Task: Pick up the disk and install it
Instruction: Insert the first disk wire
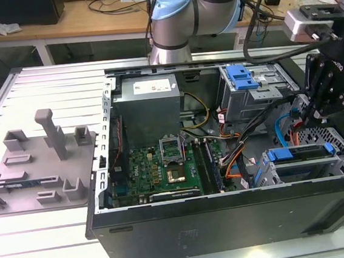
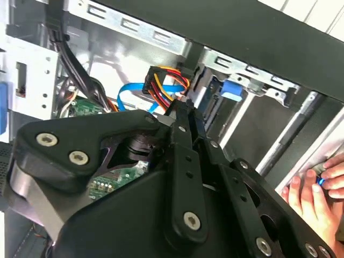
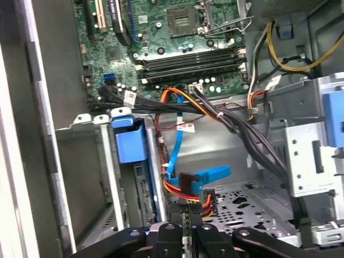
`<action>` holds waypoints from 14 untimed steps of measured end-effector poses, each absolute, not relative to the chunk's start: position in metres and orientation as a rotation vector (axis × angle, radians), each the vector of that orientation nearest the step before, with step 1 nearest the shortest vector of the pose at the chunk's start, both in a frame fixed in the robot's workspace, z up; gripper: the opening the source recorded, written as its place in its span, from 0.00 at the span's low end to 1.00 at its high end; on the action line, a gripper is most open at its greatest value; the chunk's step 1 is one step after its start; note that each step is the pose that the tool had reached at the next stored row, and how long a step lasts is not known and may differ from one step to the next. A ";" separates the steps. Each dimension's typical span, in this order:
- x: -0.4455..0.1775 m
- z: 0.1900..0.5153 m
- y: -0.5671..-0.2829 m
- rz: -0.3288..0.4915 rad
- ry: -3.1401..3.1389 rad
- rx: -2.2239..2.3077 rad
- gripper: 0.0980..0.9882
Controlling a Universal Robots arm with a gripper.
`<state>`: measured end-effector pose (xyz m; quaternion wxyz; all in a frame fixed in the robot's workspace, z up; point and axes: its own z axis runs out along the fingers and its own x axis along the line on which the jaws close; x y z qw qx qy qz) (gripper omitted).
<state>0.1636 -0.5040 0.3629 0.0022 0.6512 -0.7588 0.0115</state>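
tool (image 3: 186, 209) clenched, jaws together, tips by black plug (image 2: 152, 75) w/ red/yellow wires | disk (image 3: 130, 142): blue plastic carrier, sat in grey metal bay

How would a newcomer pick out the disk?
Start at the open computer case, then its near corner on the exterior view's right. The disk sits there: a black drive with blue ends, unlike the ribbed blue latch, which holds no drive.
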 end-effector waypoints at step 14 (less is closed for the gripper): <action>0.166 0.362 -0.507 0.051 -2.307 2.058 0.08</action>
